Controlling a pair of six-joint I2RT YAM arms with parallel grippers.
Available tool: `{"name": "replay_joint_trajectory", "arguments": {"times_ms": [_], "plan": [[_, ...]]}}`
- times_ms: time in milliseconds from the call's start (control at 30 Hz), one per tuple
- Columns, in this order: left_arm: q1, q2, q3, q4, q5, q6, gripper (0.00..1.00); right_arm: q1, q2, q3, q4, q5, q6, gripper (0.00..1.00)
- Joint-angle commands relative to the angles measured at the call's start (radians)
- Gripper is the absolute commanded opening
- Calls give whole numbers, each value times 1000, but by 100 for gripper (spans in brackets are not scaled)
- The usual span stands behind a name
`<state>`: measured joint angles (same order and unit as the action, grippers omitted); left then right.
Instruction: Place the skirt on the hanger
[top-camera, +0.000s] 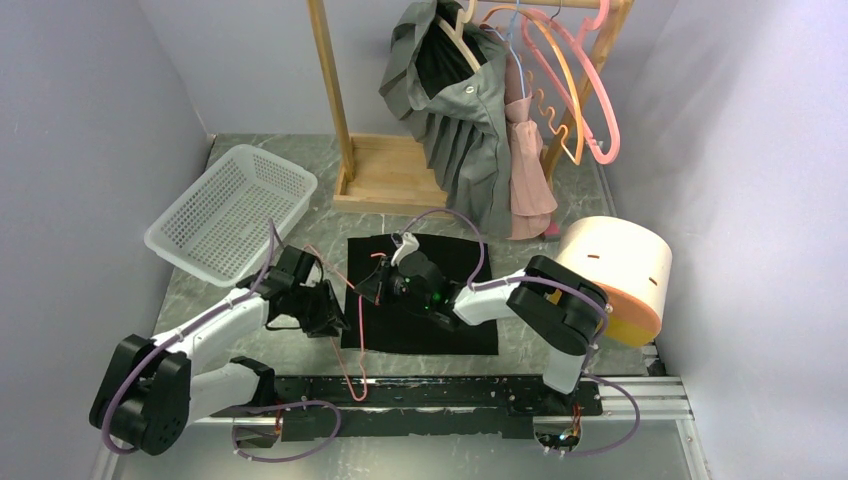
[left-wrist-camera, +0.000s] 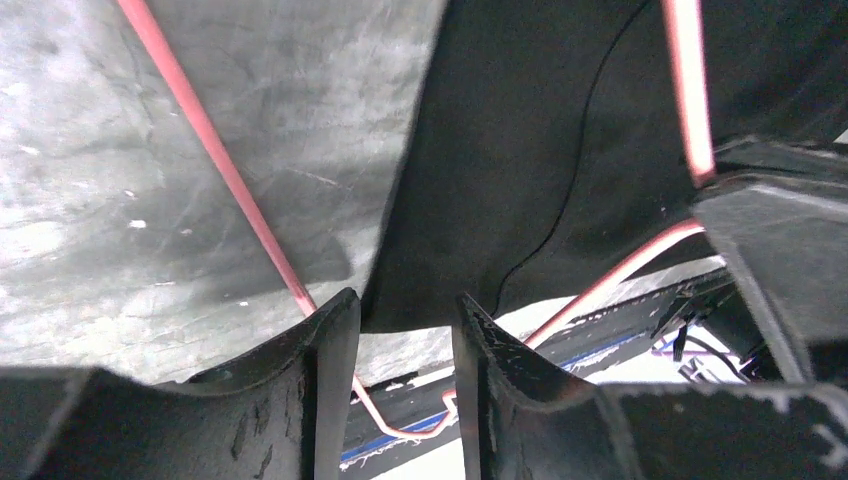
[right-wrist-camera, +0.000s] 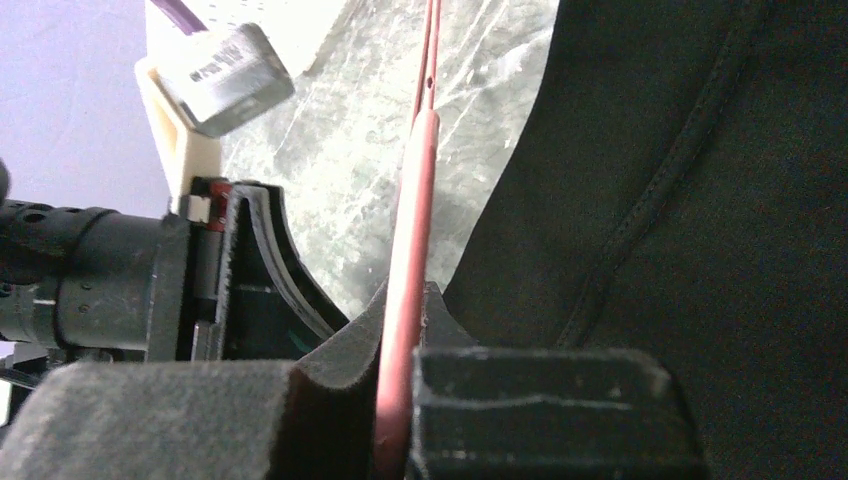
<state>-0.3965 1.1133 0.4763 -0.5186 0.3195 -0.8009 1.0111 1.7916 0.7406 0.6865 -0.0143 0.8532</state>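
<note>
Near edge, 6 o'clock: a black metal rail (top-camera: 450, 392) crosses the grey marbled table (top-camera: 300, 352); both arm bases sit along it.
Left arm: reaches from 7 o'clock towards the table's middle, ending just beside the skirt's 9 o'clock edge.
Left fingers (left-wrist-camera: 320, 370): they stand apart with a clear gap. The skirt's near corner lies at the mouth of that gap. Whether either pad touches the cloth cannot be told.
Hanger: a thin pink wire hanger (left-wrist-camera: 218, 150) is held up off the table by the right fingers, along the skirt's 9 o'clock edge. One shoulder end points to 6 o'clock over the rail, and one wire runs past the left fingers' tips.
Right arm: bends in from 4 o'clock, with its wrist over the skirt.
Right fingers (right-wrist-camera: 540, 400): closed tight on the hanger's pink wire, which rises straight out from between the two pads.
Skirt: a flat black fabric skirt (top-camera: 450, 335) is spread on the table's middle, partly under the right wrist, with its stitched seam close by the right fingers.
3 o'clock of skirt: a squat cylinder with a cream top and orange side (top-camera: 615, 265), tilted.
10 o'clock: a white perforated plastic basket (top-camera: 225, 210).
12 o'clock: a light wooden garment rack (top-camera: 385, 175) at the table's far edge.
On the rack's rail: a grey pleated dress (top-camera: 465, 130), a pale pink garment (top-camera: 527, 180) just beside it, and pink and orange plastic hangers (top-camera: 610, 140) at 1 o'clock.
</note>
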Motion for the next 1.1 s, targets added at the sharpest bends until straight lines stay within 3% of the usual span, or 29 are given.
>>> {"name": "replay_joint_trajectory", "arguments": {"times_ms": [0,533,633,733,767,1067], "plan": [[-26,28,-25,49,76,-16,44,3,9,-34,38,34,-57,0],[-135,135,35,-99,-78,-73,49,-24,6,-106,199,-12,-76,0],[-143,157,47,-93,-92,-79,42,-37,14,-127,248,-33,-62,0],[-143,172,70,-79,-101,-71,12,-55,14,-147,282,-53,-45,0],[-143,174,83,-80,-103,-60,8,-59,14,-149,282,-55,-37,0],[-143,74,236,-199,-48,19,7,-77,-10,-106,166,-57,-36,0]]}}
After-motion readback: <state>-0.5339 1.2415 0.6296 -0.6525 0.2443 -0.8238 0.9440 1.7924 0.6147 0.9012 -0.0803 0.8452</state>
